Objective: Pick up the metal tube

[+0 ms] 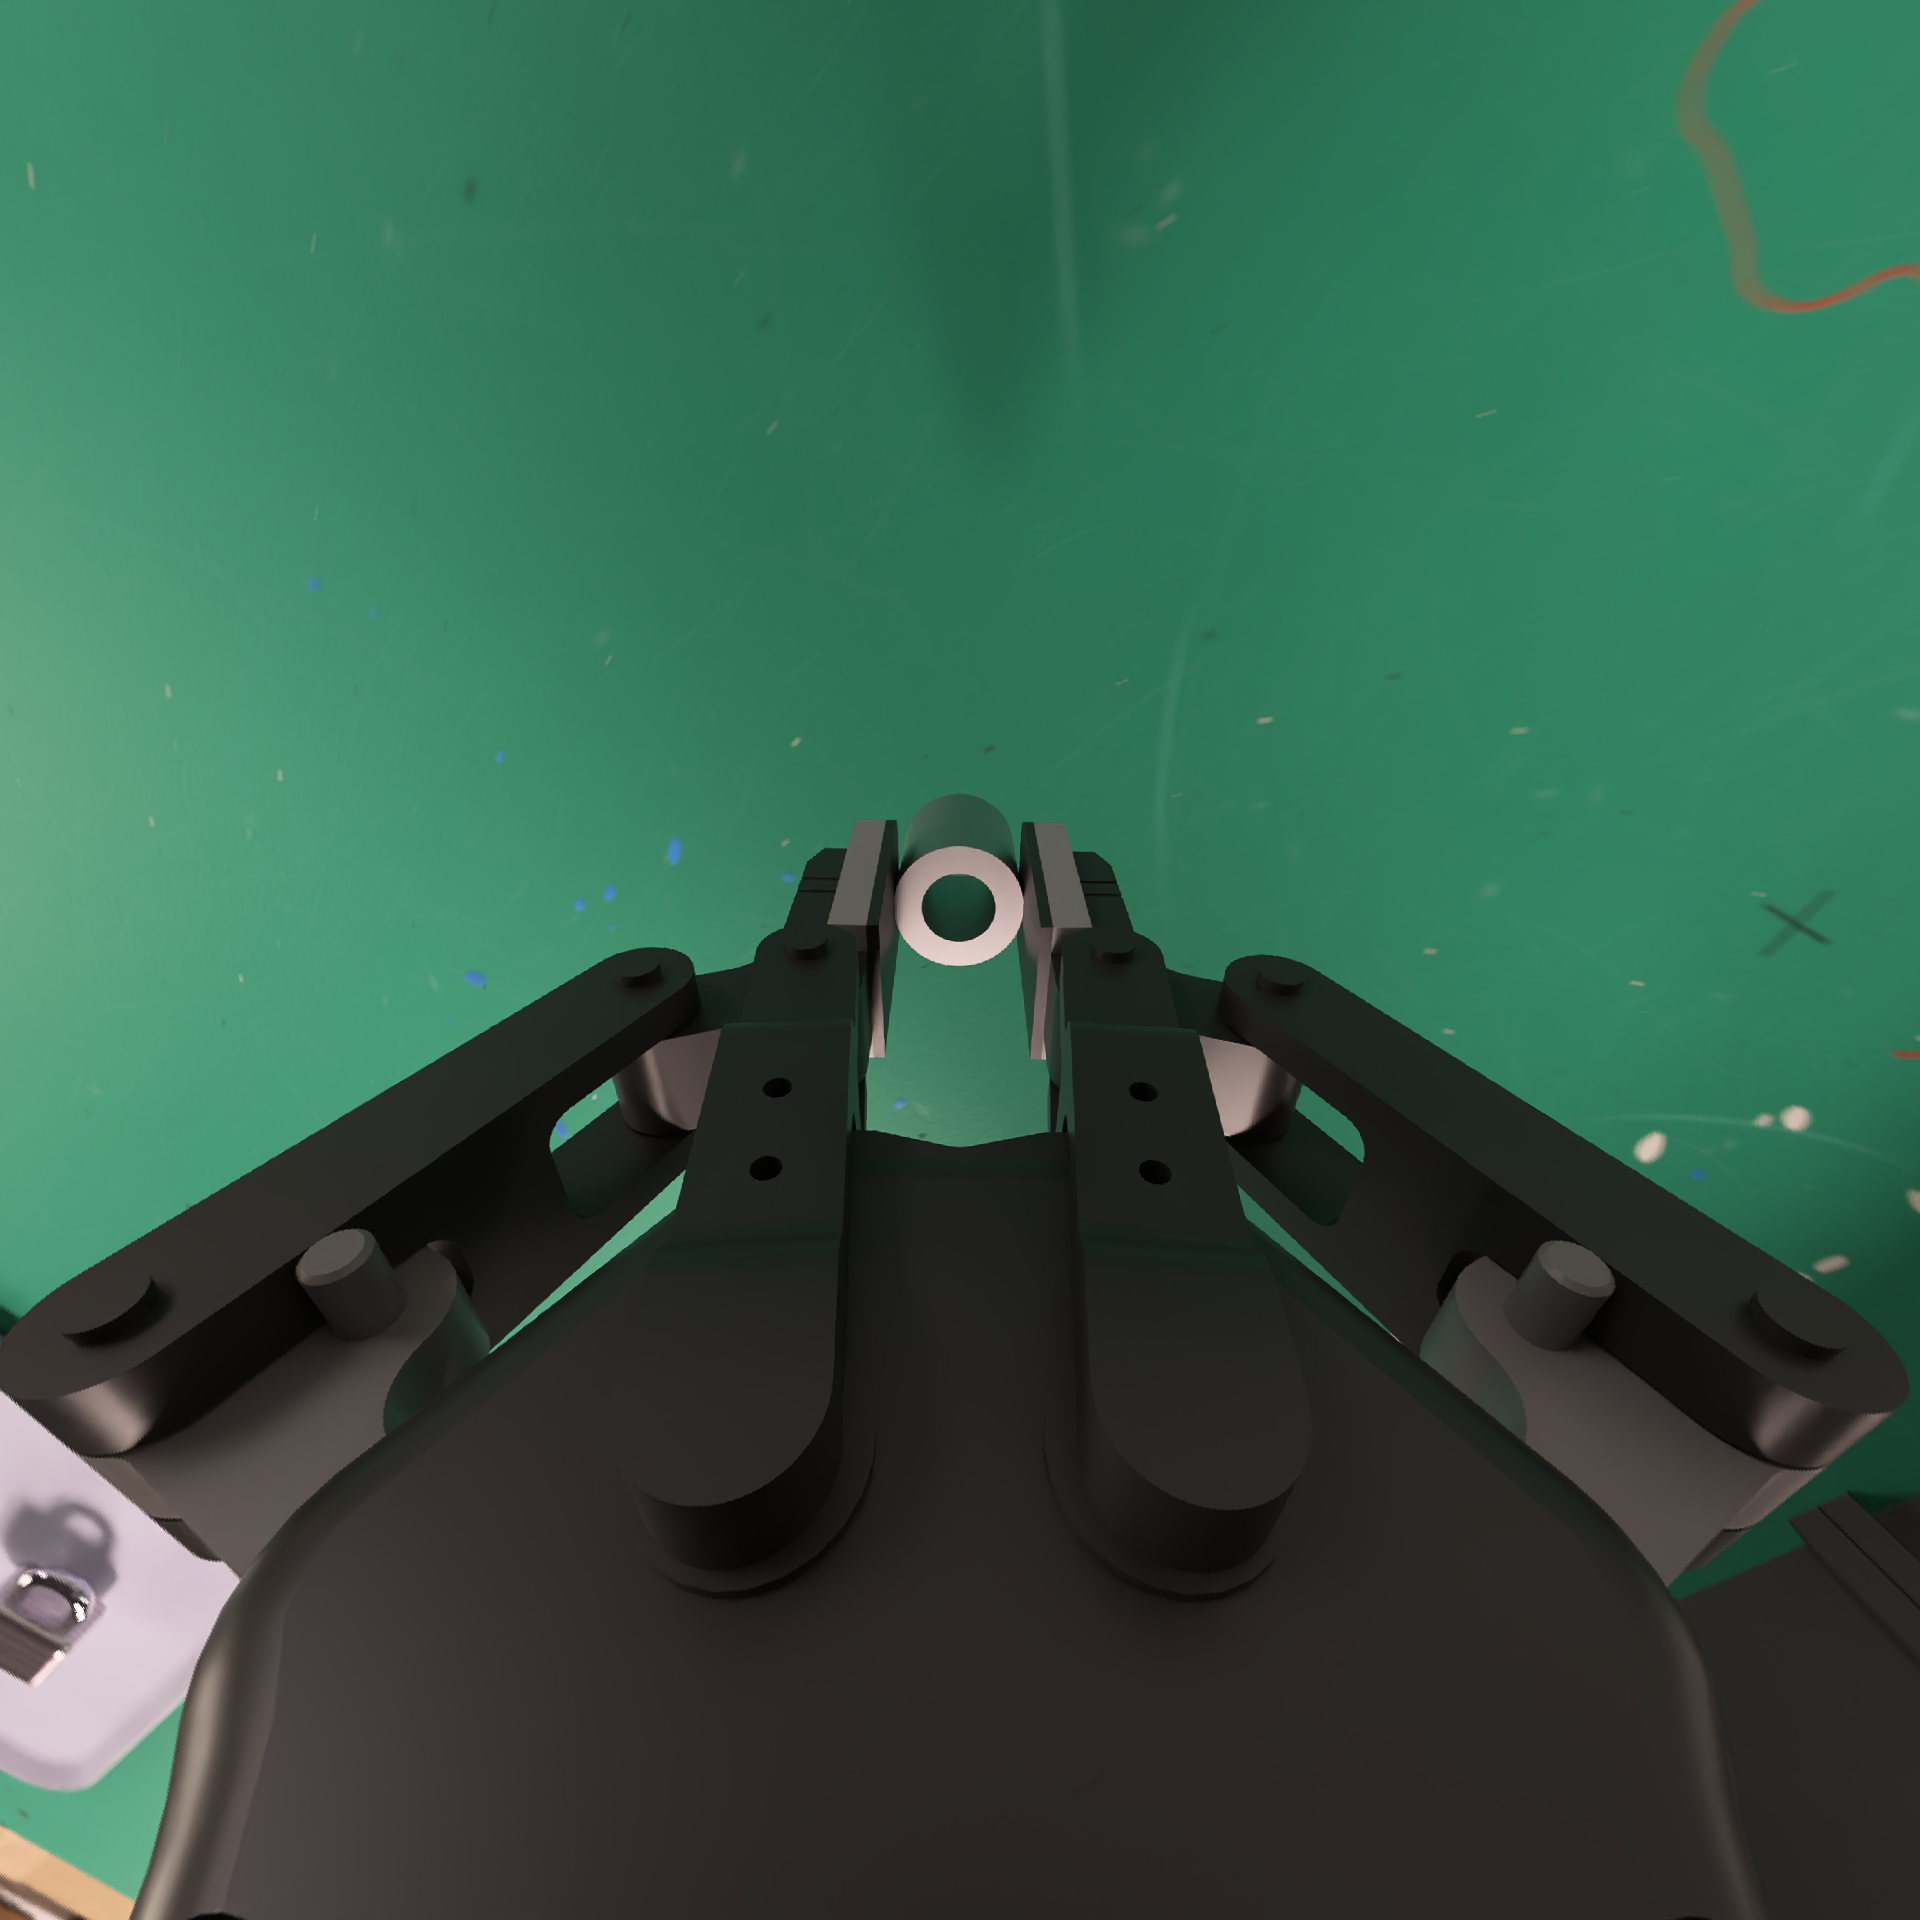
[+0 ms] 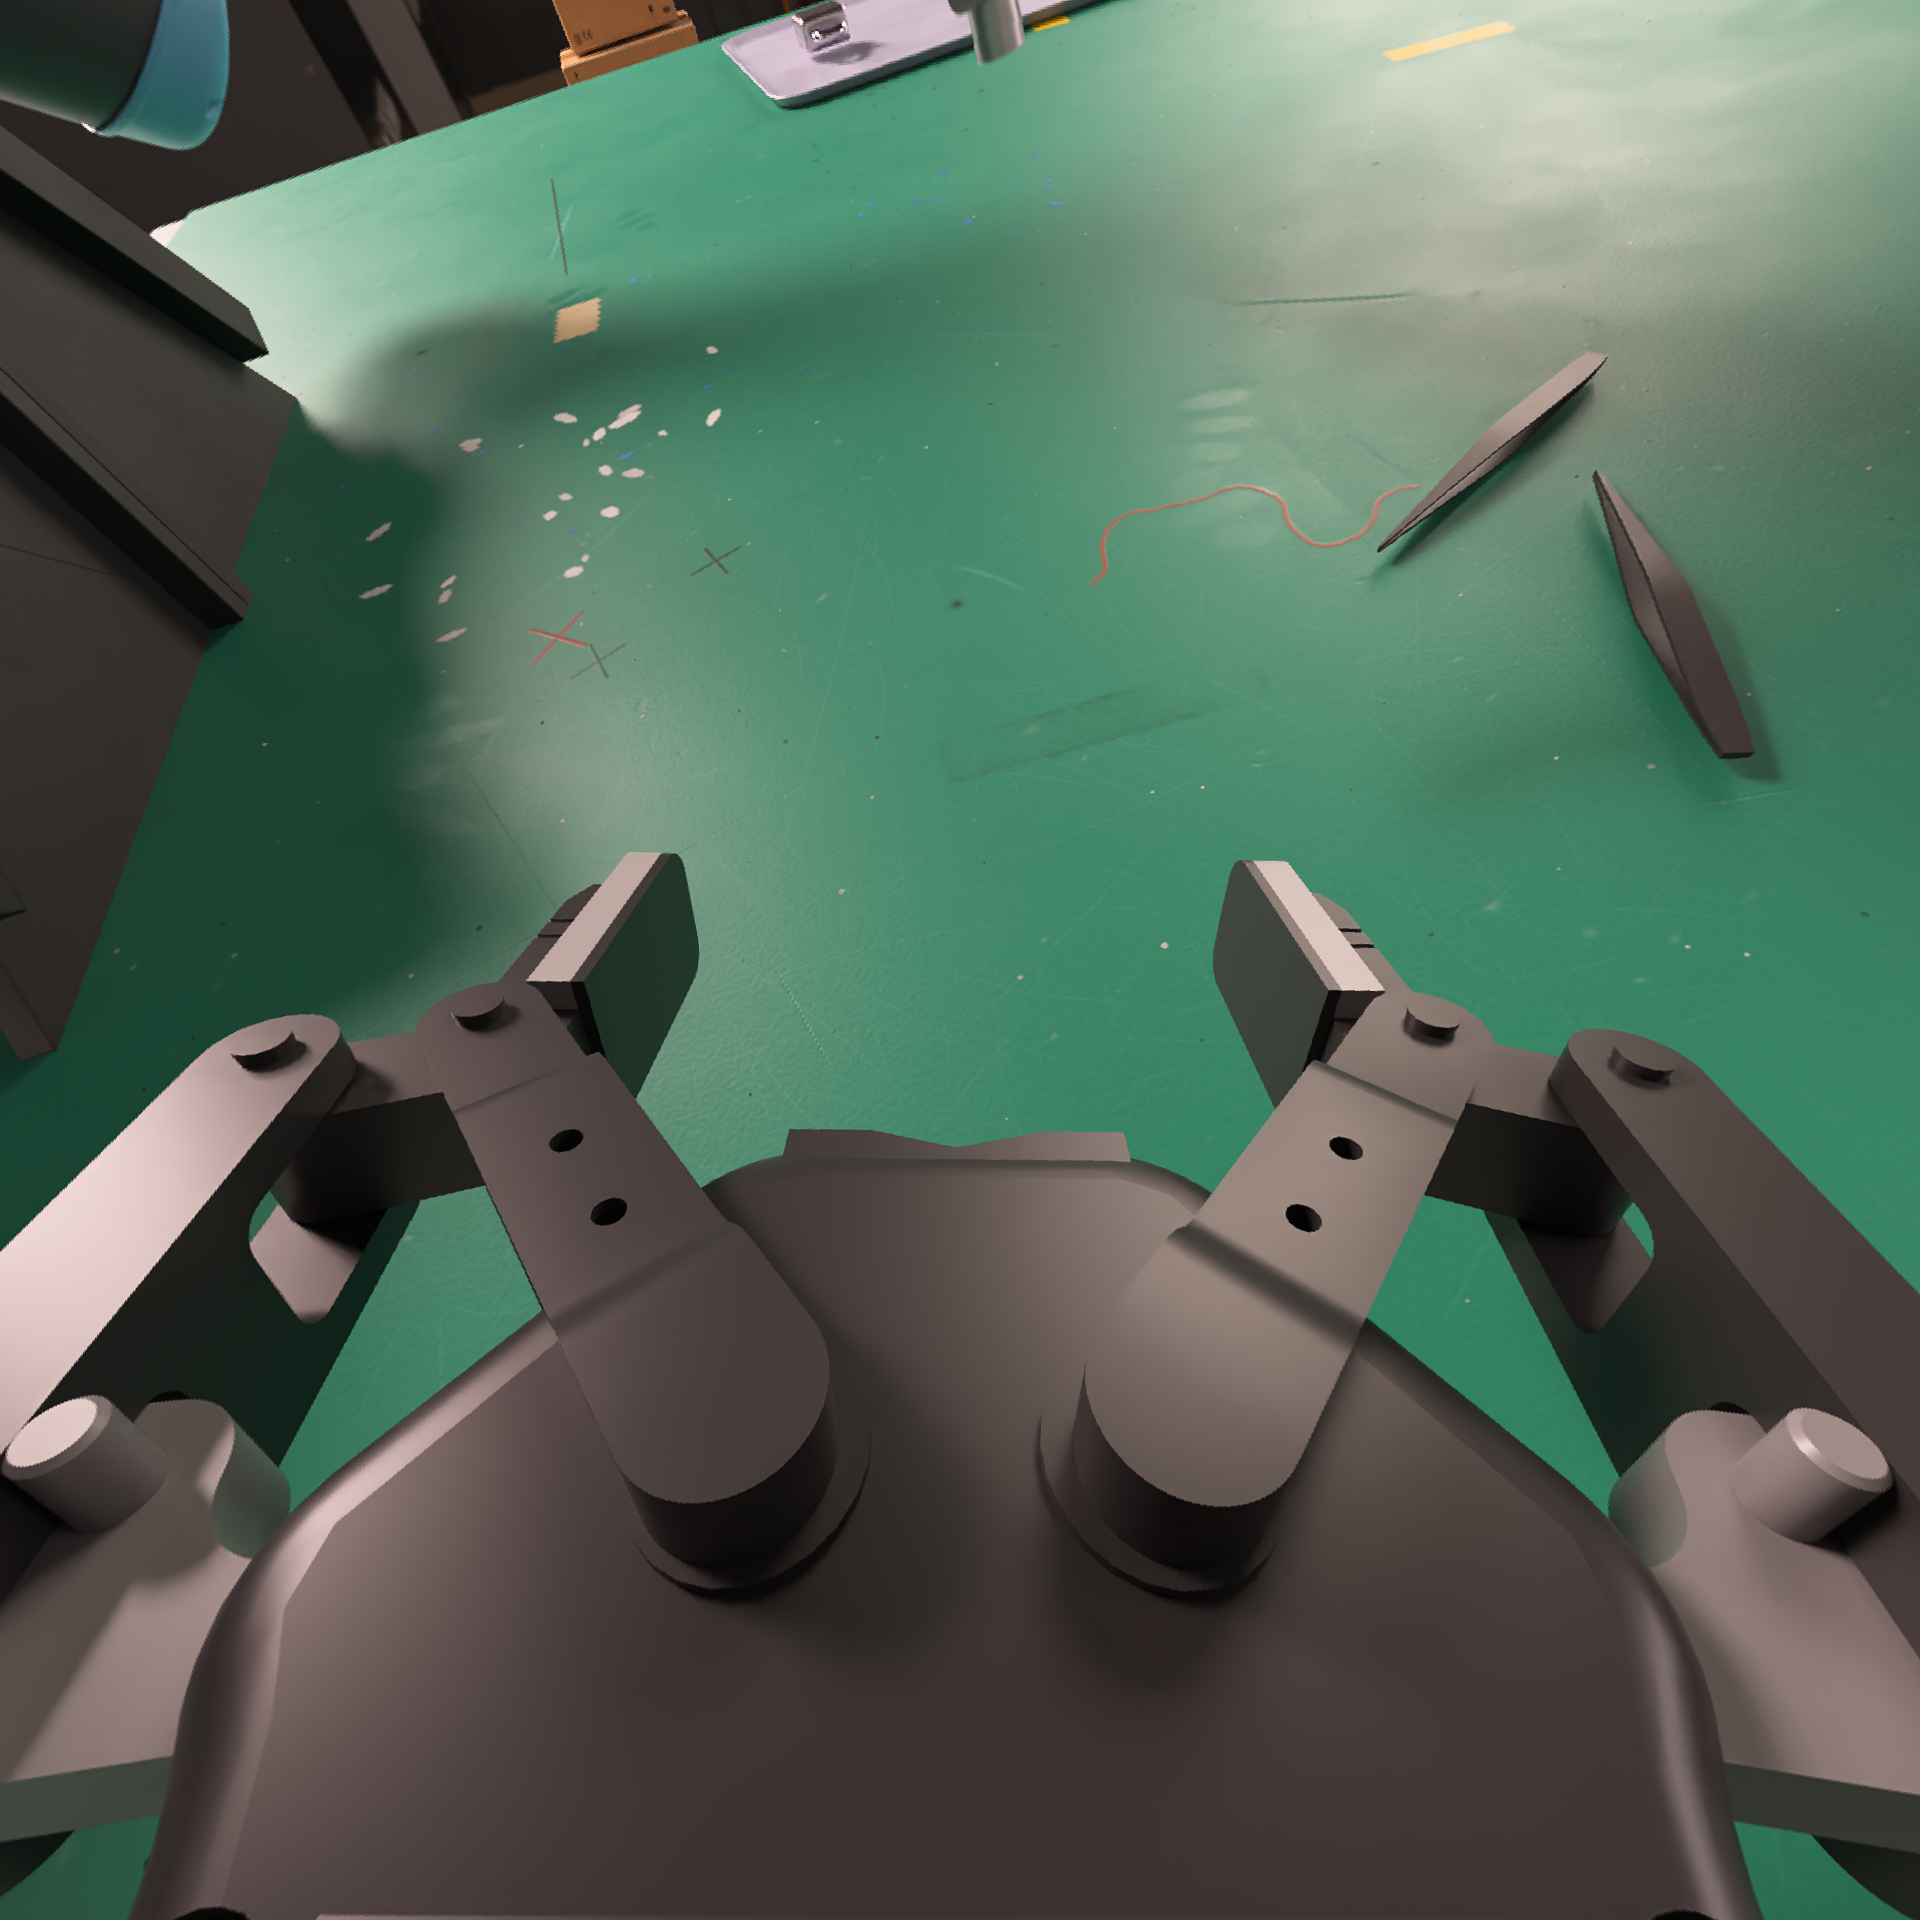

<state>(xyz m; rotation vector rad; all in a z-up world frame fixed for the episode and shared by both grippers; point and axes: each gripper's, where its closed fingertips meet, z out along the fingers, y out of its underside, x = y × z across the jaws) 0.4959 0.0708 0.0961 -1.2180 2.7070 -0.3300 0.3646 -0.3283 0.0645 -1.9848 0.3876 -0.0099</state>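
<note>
The left gripper (image 1: 958,904) is clenching the metal tube (image 1: 958,906) between its two pale pads (image 1: 860,875), one pressing on each side. The tube's open ring end is facing straight back at the wrist camera, so its long axis is running along the fingers and away from the wrist, not across them. Beyond it, the green table (image 1: 520,416) is spreading out with no visible contact point; whether the tube is already clear of the surface cannot be told. A lift straight away from the table looks like the remaining move.

The right gripper (image 2: 956,961) is hanging spread wide with nothing between its fingers, well apart from the tube. Farther along the table in the right wrist view, two dark tweezer-like blades (image 2: 1486,452) are lying beside a thin red wire (image 2: 1247,514), and a pale tray (image 2: 883,52) is sitting at the far edge.
</note>
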